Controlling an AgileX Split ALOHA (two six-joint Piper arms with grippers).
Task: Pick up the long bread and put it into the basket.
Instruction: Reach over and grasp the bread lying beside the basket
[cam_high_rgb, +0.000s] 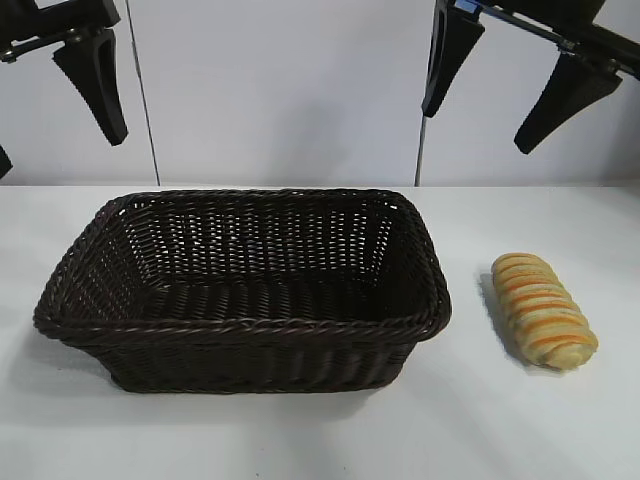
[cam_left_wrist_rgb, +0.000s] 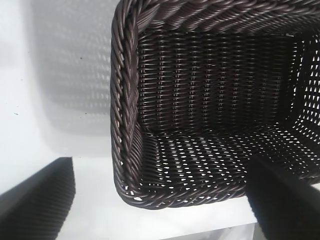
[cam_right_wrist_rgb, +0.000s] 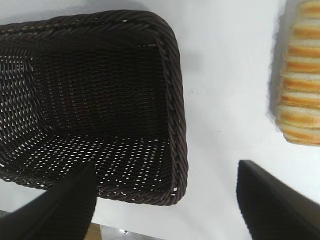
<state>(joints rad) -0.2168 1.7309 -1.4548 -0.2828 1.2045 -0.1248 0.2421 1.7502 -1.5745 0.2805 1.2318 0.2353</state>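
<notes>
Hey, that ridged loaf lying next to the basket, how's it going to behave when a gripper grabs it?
The long bread looks soft, so it may dent under pressure. Its rounded shape suggests it could roll if nudged sideways. The crosswise ridges probably aid grip.

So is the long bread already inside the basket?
No, the long bread lies on the table beside the basket, clear of its rim.

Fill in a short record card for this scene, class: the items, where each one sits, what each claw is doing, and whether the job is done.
container: large dark brown woven wicker basket, nothing inside it
food: long golden-tan ridged bread loaf, lying on the white table beside the basket, apart from it
left claw: open, raised above the basket's end, holding nothing
right claw: open, raised above the bread's side, holding nothing
job status: bread not yet picked up
</notes>
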